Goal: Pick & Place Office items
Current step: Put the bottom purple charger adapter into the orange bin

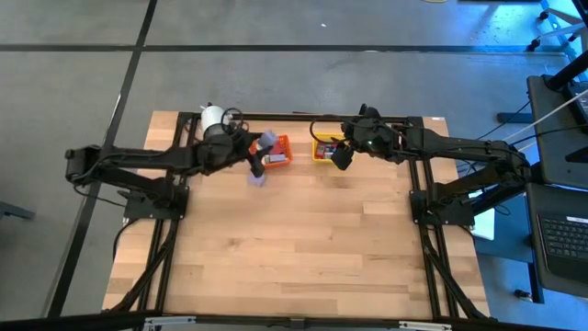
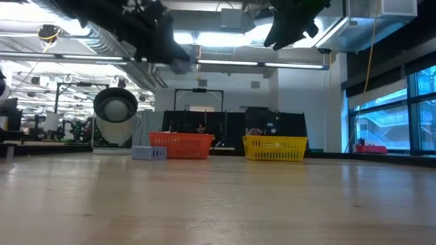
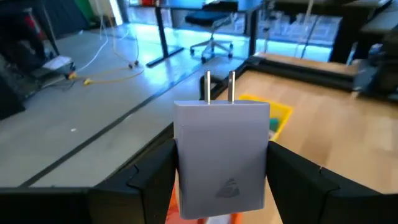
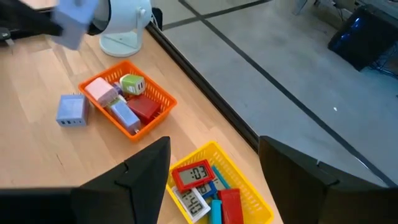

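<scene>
My left gripper (image 1: 262, 147) is shut on a lilac plug block (image 3: 221, 155) with two metal prongs, hanging over the left side of the orange mesh bin (image 1: 278, 152). That bin (image 4: 127, 102) holds pink, green, lilac and red office items. Another lilac block (image 4: 70, 110) lies flat on the table beside it. My right gripper (image 4: 211, 146) stands open with nothing between its fingers, above the yellow mesh bin (image 4: 217, 190), which holds small clocks and blue and red pieces. My left gripper pinches the lilac block's two side faces (image 3: 183, 165) between its two fingers (image 3: 155, 180). The fingers come nearly level from the table's left and lie along the block's body. The prongs (image 3: 219, 87) point away from the wrist. The block is lifted clear of bin and table.
A white cylindrical object (image 1: 213, 118) stands at the far edge, left of the orange bin. Both bins sit near the table's far edge (image 1: 303, 114). The bare wooden tabletop (image 1: 294, 248) stretches toward the near edge between the arms' frames.
</scene>
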Tool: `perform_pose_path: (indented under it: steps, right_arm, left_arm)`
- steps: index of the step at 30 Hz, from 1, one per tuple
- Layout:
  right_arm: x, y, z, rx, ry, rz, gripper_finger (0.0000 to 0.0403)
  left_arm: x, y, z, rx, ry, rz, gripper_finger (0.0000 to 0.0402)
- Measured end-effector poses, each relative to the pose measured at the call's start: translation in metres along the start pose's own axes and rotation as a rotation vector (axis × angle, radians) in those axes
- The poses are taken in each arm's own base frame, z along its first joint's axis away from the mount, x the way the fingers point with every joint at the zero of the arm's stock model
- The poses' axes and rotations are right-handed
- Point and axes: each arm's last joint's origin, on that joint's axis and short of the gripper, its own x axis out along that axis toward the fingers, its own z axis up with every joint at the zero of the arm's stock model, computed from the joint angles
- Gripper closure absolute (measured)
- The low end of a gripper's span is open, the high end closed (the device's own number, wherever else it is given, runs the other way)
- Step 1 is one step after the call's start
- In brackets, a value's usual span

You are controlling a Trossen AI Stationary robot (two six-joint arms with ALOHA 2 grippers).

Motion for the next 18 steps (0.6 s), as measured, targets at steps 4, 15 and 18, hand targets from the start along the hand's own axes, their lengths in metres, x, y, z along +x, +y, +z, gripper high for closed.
perform_pose_path:
  steps: [4, 15, 18]
  right_arm:
    - [0.0, 0.0, 0.0, -0.001, 0.001, 0.004, 0.0158]
    - [0.0, 0.002, 0.0, 0.033, 0.005, 0.045, 0.0158]
    - [0.004, 0.005, -0.001, 0.033, 0.019, 0.074, 0.0158]
  left_arm:
    - [0.014, 0.015, -0.006, -0.02, 0.047, 0.024, 0.0185]
    - [0.052, 0.04, -0.038, -0.03, 0.217, 0.07, 0.0185]
    - [0.059, 0.045, -0.046, -0.038, 0.257, 0.065, 0.0185]
